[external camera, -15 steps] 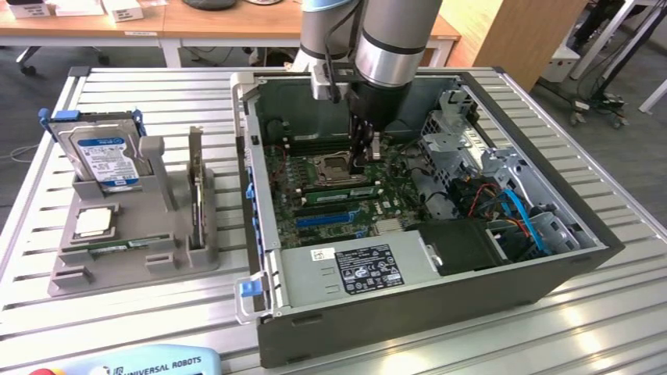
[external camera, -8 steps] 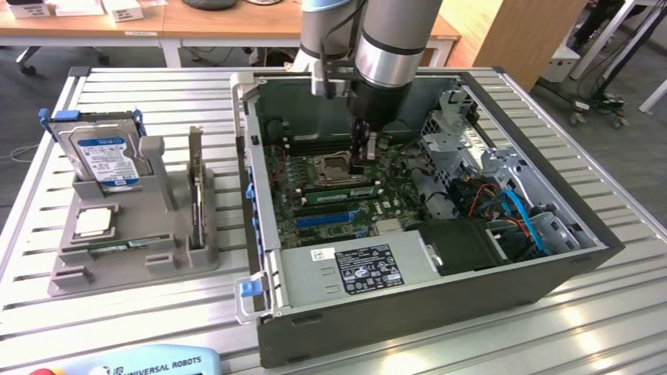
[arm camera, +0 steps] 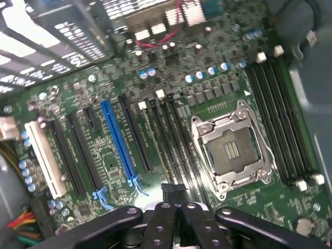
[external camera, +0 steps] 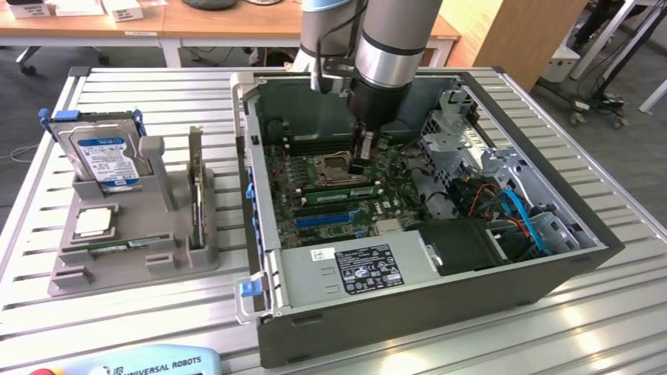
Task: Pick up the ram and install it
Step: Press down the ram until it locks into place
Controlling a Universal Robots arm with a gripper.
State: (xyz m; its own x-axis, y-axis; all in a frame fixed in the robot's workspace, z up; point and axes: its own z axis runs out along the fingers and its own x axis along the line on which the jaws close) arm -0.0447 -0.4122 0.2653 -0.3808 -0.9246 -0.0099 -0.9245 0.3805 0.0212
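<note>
Now, the jaws were seen closed right down, tips together, with nothing clearly clamped between them. They were lowered deep inside the open computer case (external camera: 417, 305), which was set on the table (external camera: 156, 312). Directly beneath the tips, the ram (external camera: 333, 181) was made out as a green stick lying along a slot, with the processor socket (external camera: 331, 166) just beyond it. Whether the tips were actually touching the stick's end could not be told. In the wrist view a blue slot (arm camera: 118, 142) was seen off to one side of the jaws and the socket to the other. The stick was judged light, thin and stiff, but fragile. It was thought best taken by its long top edge or short ends, well away from the chips and contacts.
</note>
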